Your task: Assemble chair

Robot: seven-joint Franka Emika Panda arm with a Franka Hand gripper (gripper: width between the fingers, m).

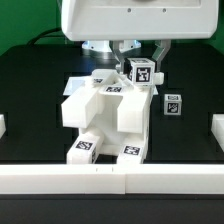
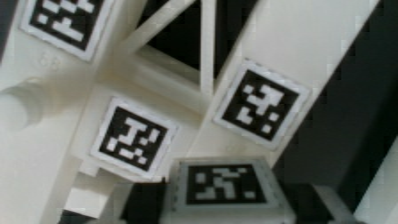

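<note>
Centre-left on black worktop (image 1: 40, 90): matte white blocky plastic chair body (image 1: 100, 112), tags on front feet. Just right of ctr, at its rear: glossy white robot hand (image 1: 140, 56) clamped on small tagged white block. Further right, apart: small white tagged cube (image 1: 172, 102).

No words, numbers or brand names can be read. The only marks are square black-and-white pattern tags (image 1: 141, 72) on the matte white blocky plastic chair pieces (image 1: 76, 110).
</note>
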